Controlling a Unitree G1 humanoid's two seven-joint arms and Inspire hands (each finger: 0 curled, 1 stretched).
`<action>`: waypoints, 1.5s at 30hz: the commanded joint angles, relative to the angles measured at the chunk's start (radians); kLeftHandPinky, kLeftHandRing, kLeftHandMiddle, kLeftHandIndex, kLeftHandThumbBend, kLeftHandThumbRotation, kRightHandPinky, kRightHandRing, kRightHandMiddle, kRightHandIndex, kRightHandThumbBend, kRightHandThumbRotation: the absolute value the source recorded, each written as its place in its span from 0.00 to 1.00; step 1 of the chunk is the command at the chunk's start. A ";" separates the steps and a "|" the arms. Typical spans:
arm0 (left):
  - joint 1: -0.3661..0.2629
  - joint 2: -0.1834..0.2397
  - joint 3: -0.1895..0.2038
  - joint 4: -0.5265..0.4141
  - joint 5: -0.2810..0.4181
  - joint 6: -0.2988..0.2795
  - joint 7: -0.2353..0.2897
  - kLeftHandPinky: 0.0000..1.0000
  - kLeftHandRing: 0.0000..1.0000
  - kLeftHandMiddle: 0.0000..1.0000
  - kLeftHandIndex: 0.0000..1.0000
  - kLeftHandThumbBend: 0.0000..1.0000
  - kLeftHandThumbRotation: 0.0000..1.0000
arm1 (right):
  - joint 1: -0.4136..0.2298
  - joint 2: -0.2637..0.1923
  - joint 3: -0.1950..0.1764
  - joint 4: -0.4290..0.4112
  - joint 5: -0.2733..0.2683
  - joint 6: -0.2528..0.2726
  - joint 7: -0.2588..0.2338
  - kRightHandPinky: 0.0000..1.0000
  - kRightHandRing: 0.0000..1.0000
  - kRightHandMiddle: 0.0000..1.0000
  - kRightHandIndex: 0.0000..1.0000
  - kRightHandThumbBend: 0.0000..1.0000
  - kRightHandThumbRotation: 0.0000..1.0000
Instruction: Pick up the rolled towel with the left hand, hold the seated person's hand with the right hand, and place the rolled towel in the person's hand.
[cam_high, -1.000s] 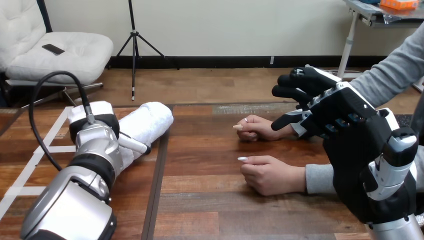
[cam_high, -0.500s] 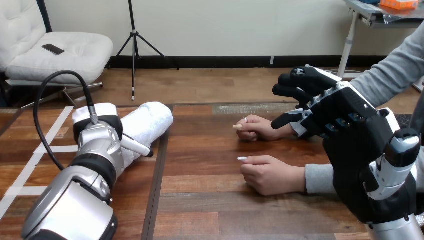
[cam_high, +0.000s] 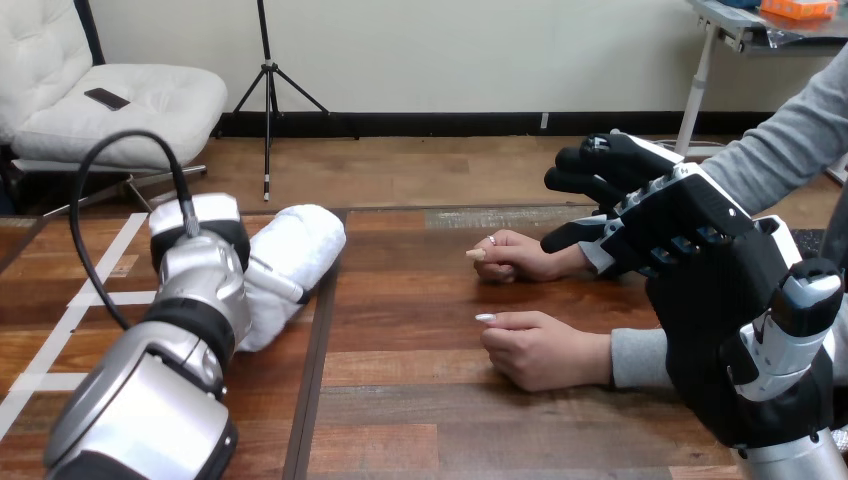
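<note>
The rolled towel (cam_high: 305, 240) is seen lying on the wooden table (cam_high: 430, 420), in its left half, just left of the dark seam (cam_high: 315, 350) that runs down the tabletop. It is white, and it is laid at a slant, with its rounded far end pointing up and to the right. The left hand (cam_high: 197, 228) is placed against the towel's left side, at the end of the silver left forearm (cam_high: 150, 410) that comes up from the bottom left corner. The hand is seen from behind, with its white back shell turned to the camera, so whether it is closed on the towel cannot be told.

The right hand (cam_high: 700, 250) is held up over the right side of the table, back towards the camera. Its fingers (cam_high: 585, 160) are spread apart and only slightly bent, and nothing is held in them. Its thumb (cam_high: 570, 237) is pointed left, its tip just beside the wrist of the person's farther hand (cam_high: 520, 255); whether the two touch cannot be told.

Both of the person's hands are rested on the table, loosely curled, reaching in from the right in grey sleeves. The person's nearer hand (cam_high: 540, 350) is laid closer to the robot, apart from the farther one. The towel is kept well apart from both of them, across the seam
</note>
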 joint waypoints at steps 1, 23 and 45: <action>-0.065 -0.018 0.004 -0.011 -0.005 -0.020 -0.011 0.49 0.63 0.70 0.72 0.97 0.58 | -0.049 -0.010 -0.007 -0.046 0.014 0.003 -0.006 0.60 0.80 0.79 0.76 0.93 0.97; -0.044 -0.032 0.030 -0.014 -0.039 -0.031 0.057 0.38 0.53 0.63 0.69 0.93 0.39 | -0.048 -0.008 -0.009 -0.048 0.013 -0.001 -0.006 0.61 0.80 0.80 0.76 0.92 0.98; -0.051 -0.031 -0.018 -0.003 -0.009 -0.009 -0.035 0.42 0.60 0.70 0.71 0.92 0.41 | -0.040 -0.008 -0.012 -0.061 0.015 0.005 -0.013 0.62 0.79 0.79 0.76 0.94 0.97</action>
